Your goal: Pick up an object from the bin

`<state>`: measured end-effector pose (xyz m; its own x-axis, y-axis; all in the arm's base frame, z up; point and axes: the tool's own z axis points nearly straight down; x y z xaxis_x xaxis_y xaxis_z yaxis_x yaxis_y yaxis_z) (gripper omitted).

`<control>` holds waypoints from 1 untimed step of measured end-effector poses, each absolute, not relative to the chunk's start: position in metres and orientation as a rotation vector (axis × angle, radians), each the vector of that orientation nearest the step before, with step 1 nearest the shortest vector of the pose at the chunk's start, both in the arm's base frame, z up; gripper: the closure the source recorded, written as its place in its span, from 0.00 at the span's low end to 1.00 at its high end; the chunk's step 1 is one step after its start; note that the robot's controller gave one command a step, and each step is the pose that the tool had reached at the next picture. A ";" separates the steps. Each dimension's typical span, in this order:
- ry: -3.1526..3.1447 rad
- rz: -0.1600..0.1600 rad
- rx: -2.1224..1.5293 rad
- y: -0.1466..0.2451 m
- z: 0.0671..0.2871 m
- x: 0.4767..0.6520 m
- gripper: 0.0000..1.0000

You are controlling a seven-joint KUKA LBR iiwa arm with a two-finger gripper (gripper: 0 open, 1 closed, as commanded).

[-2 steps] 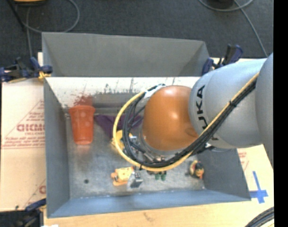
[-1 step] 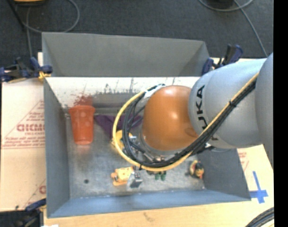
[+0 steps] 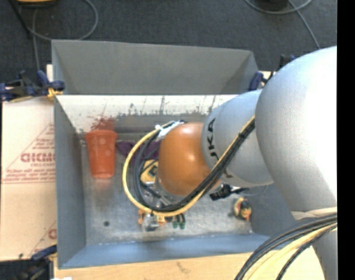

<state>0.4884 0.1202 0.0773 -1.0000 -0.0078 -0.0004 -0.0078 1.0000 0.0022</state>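
Observation:
My gripper reaches down in the middle of the bin, mostly hidden under the arm's orange dome and looped cables. Right below it, near the bin's front wall, lies a small orange and white thing with a small green piece beside it. Whether the gripper touches them is hidden. An orange plastic cup stands to the left of the gripper, close to the bin's left wall. A purple thing peeks out between the cup and the cables.
A small yellow and brown toy lies on the bin floor at the front right, under the arm. The big grey arm covers the bin's right half. Bare floor shows at the front left.

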 end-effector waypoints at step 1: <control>3.141 0.003 -0.011 0.120 0.077 0.488 1.00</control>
